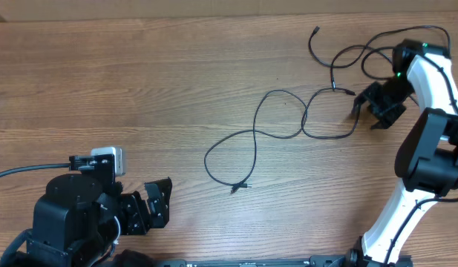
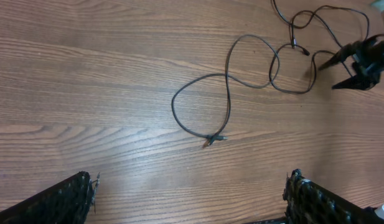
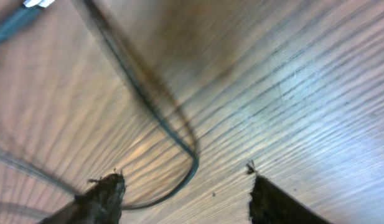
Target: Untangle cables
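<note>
**STATUS RECORD: CABLES ON THE TABLE, BOTH JAWS APART**

**1. Surface.** The work surface was a table (image 1: 102, 81) of brown wood grain, with the grain running left to right in the overhead view. It filled nearly all of each view. Light glared on the wood in the right wrist view.

**2. Task items.** The cables (image 1: 303, 122) lay flat on the table, right of centre. The long cable (image 1: 254, 133) formed a loop near the middle and crossed itself. It ended in a small plug (image 1: 241, 187) on the side nearest my bases. Its remaining length ran in curves toward my right arm. The second cable (image 1: 340, 55) lay looped near the far right corner, with one end pointing at the far edge. The two cables met just beside my right gripper (image 1: 368, 113). I could not tell whether they were joined or only crossed there.

**3. Left gripper.** My left gripper (image 1: 160, 202) sat at the near left corner, well apart from the cables. Its jaws stood spread wide and held nothing.

**4. Right gripper.** My right gripper hung low over the table at the right end of the long cable. Its jaws stood apart. The right wrist view was blurred. It showed a bend of cable (image 3: 192, 155) on the wood between my fingers, unclamped.
</note>
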Robot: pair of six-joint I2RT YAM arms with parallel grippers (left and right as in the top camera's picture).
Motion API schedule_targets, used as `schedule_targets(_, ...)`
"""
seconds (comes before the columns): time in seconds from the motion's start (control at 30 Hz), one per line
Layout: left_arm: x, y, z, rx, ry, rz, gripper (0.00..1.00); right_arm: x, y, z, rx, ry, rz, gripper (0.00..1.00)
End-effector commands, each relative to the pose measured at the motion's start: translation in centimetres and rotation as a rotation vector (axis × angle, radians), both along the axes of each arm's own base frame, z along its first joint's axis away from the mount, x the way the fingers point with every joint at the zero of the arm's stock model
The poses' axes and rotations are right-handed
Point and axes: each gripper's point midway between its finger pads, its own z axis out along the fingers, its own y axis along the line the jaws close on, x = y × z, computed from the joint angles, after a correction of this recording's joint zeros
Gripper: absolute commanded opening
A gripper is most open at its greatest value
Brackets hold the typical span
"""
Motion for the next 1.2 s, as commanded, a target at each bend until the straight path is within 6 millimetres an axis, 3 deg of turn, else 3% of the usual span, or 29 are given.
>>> schedule_targets(0.0, 0.1, 0.1, 0.0, 0.014, -0.007, -0.003, 0.99, 2.2, -0.5, 4.9, -0.039, -0.149, 0.012, 0.73)
schedule_targets(0.1, 0.1, 0.1, 0.0, 0.014, -0.007, -0.003, 1.0, 4.8, 1.0, 6.3, 0.037, -0.265, 0.018, 1.0)
schedule_targets(0.3, 0.1, 0.1, 0.0, 0.014, -0.007, -0.003, 1.0, 9.0, 4.6, 7.1, 0.166, -0.448, 0.072, 1.0)
schedule_targets(0.43, 0.1, 0.1, 0.0, 0.014, -0.007, -0.003, 1.0, 10.0, 6.4, 5.9, 0.101, -0.454, 0.086, 0.95)
schedule_targets(0.57, 0.1, 0.1, 0.0, 0.014, -0.007, -0.003, 0.99, 9.4, 6.4, 3.9, -0.099, -0.377, 0.02, 0.82)
schedule_targets(0.7, 0.1, 0.1, 0.0, 0.014, -0.007, -0.003, 1.0, 9.2, 7.3, 2.4, -0.202, -0.334, -0.025, 0.79)
schedule_targets(1.07, 0.1, 0.1, 0.0, 0.014, -0.007, -0.003, 1.0, 9.0, 9.0, -3.0, -0.238, -0.237, -0.035, 0.79)
schedule_targets(1.17, 0.1, 0.1, 0.0, 0.014, -0.007, -0.003, 1.0, 8.6, 9.2, -4.3, -0.228, -0.204, -0.029, 0.69)
